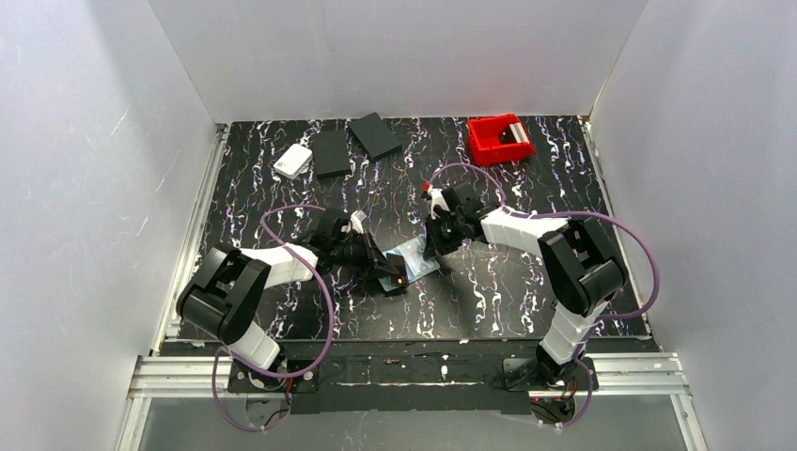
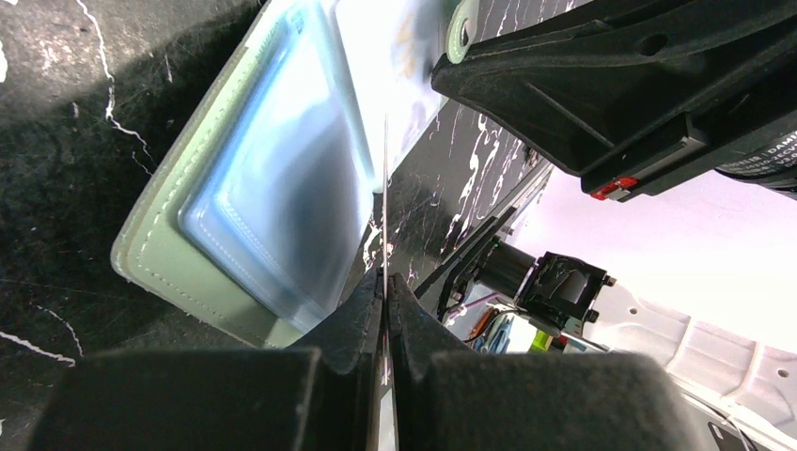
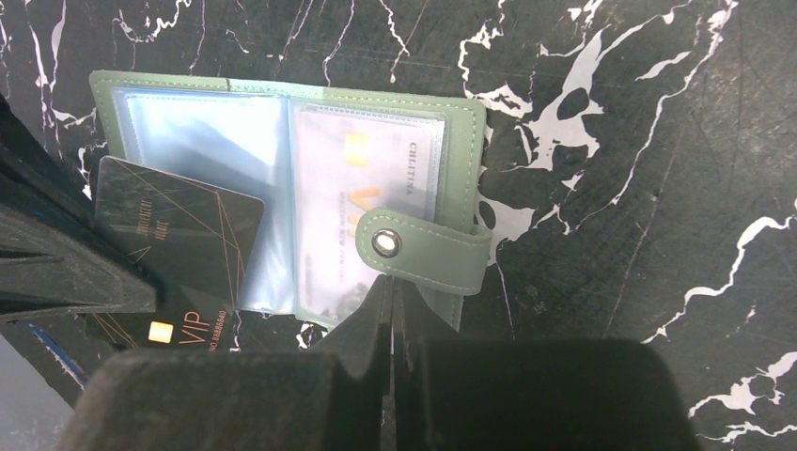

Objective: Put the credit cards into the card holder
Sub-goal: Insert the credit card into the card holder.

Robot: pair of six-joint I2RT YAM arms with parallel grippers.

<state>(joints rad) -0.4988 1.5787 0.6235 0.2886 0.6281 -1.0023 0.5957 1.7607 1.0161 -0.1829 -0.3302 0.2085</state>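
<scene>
**Item 1.** Card holder [image 3: 465, 160], sage-green, squarish, folding, with clear bluish pockets. It lies open and flat on the black white-veined surface [image 3: 611, 235], mid-surface, between the two hands. Its strap with a metal snap [image 3: 385, 243] is folded over the right-hand page.

**Item 2.** Pale card [image 3: 367, 188], inside the right clear pocket.

**Item 3.** Credit card [image 3: 179, 225], thin, dark, rectangular, with gold lines and "VIP" lettering. One corner lies over the left clear pocket; whether it is inside cannot be told.

**Item 4.** Left hand [image 2: 385, 282]: jaws closed tight, pinching the credit card, which is seen edge-on from its wrist.

**Item 5.** Right hand [image 3: 390, 296]: jaws closed together, tips at the holder's near edge beside the strap. Whether they pinch it is unclear.

**Item 6.** At the far edge, well apart from the holder:
- white rounded-corner box [image 1: 293, 160]
- two flat black rectangles [image 1: 331, 152]
- red plastic bin [image 1: 501, 138]
</scene>
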